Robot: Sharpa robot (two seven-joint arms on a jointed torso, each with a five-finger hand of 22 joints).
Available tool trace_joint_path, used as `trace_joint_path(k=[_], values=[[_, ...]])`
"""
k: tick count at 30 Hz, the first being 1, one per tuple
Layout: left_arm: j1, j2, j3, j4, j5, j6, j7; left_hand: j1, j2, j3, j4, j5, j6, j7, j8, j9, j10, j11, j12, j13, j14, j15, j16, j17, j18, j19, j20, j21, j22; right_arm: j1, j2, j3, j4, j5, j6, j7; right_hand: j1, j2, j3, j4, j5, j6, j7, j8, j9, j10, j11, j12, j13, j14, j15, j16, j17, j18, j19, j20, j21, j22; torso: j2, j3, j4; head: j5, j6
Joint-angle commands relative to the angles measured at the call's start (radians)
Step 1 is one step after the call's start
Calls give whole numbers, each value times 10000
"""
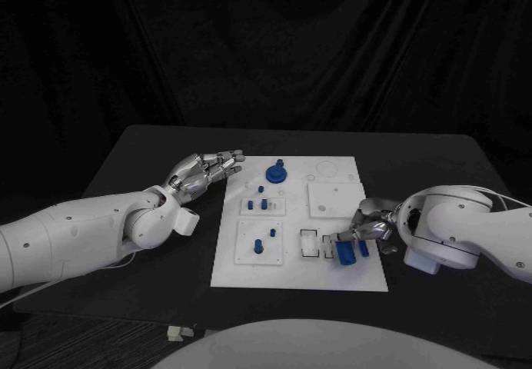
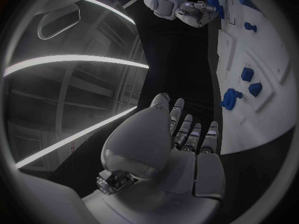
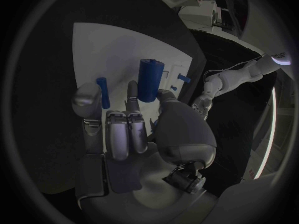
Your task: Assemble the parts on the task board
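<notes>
One blue cylinder (image 3: pixel 149 79) | right hand (image 1: pixel 368 227) grips it, base hidden

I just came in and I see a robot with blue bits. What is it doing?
The robot is putting small blue parts together on a white task board on a black table. Its right hand is at the board's near right corner, holding a blue cylinder on its side between its fingers, with a thinner blue peg right beside it. Its left hand hovers with nothing in it, fingers apart, by the board's far left corner. More blue pieces already sit on the board.
</notes>
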Motion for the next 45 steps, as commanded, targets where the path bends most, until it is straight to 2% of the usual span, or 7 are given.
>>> trace_joint_path(k=[1,8,10,13,19,26,45], values=[[-15,10,9,3,56,100,464,116,19,59,-23,57,65,-13,51,8,62,24,34,10,3,57,47,7,-83,71,-15,33,10,188,-50,7,79,925,-573,14,-18,-54,656,-608,73,-47,-20,43,17,1061,-77,35,2629,1059,-70,30,2634,110,0,-53,-58,1089,-5,2,-3,5,0],[-16,14,9,-12,56,109,470,127,23,71,-26,65,63,-12,54,7,68,25,34,9,6,57,52,8,-89,77,-15,35,16,491,153,8,44,1504,-884,22,-24,-49,671,-605,76,-46,-22,47,23,1061,-79,35,2629,1058,-71,26,2627,111,-1,-54,-64,1088,7,1,1,-46,0],[-16,5,9,-9,56,115,461,128,23,73,-26,66,58,-11,53,6,70,26,35,9,7,57,54,8,-90,79,-15,37,20,522,302,8,-26,1605,-1008,20,-224,-58,712,-498,-325,-61,-9,74,79,1061,-70,35,2629,1055,-66,19,2613,112,-7,-54,-105,1083,9,2,3,-74,0],[-16,-28,9,14,56,120,449,128,23,73,-26,66,58,-11,53,6,70,26,35,9,7,57,54,8,-90,79,-15,37,20,537,590,7,-198,1721,-1270,14,-247,-55,752,-485,-415,-87,-10,77,101,1061,-68,35,2629,1052,-65,13,2602,121,-20,-53,-165,1072,12,3,2,-59,0],[-16,-101,10,70,56,93,469,128,23,73,-26,66,58,-11,53,6,70,26,35,9,7,57,54,8,-90,79,-15,37,20,433,1100,6,-601,1803,-1551,-31,-296,-67,818,-456,-535,-213,30,41,124,1061,-40,35,2629,1042,-49,-10,2557,146,-65,-43,-354,1036,1,-2,-3,-14,0],[-15,-122,10,92,56,100,476,135,21,80,-28,69,52,-10,52,4,79,28,44,10,7,57,51,7,-94,82,-15,38,21,216,1494,5,-866,1806,-1119,-80,-358,-62,932,-405,-1016,-420,101,-16,161,1061,26,35,2629,1030,3,-38,2501,156,-102,-3,-467,1017,9,1,11,-22,0],[-16,-74,10,88,56,128,476,135,21,80,-28,69,52,-10,52,4,79,28,44,10,7,57,51,7,-94,82,-15,38,21,-5,1626,4,-888,1329,-944,-113,-427,-49,1040,-322,-1863,-706,227,-69,229,1061,142,35,2629,982,108,-145,2296,236,-265,97,-1082,893,11,1,-6,-27,0]])
